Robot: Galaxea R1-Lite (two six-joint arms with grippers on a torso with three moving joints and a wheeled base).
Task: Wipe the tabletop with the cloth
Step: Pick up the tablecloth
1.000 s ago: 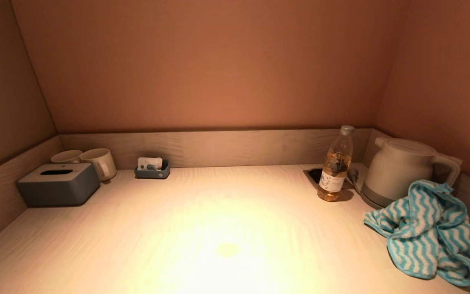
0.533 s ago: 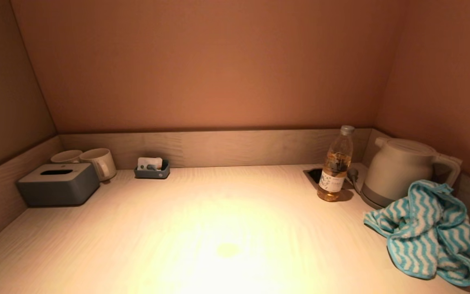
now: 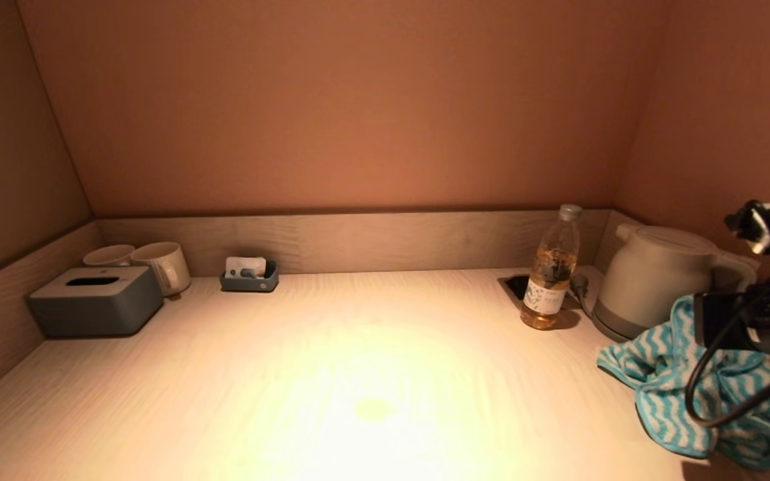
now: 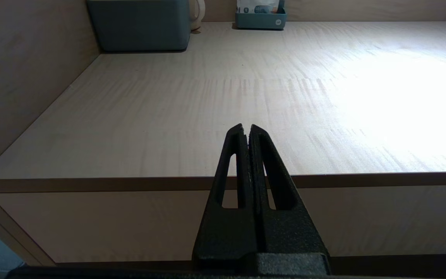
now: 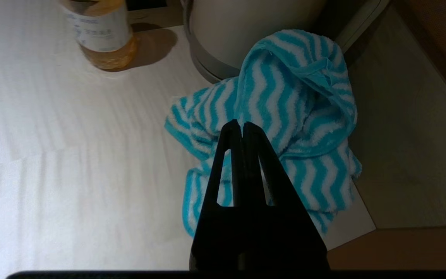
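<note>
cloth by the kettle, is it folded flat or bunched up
Bunched up. The cloth sits in a crumpled heap with one part peaking up against the kettle, its striped folds overlapping. The right gripper is above it, fingers shut, not holding it.

Surface: pale wood-grain tabletop (image 3: 331, 374) | Left rear: grey tissue box (image 3: 96, 300), two mugs (image 3: 161, 266), small tray (image 3: 248, 279) | Right rear: bottle (image 3: 549, 270), kettle (image 3: 652, 277) on base, recessed opening, possibly a socket | Right front: crumpled striped cloth (image 3: 666, 374)
</note>
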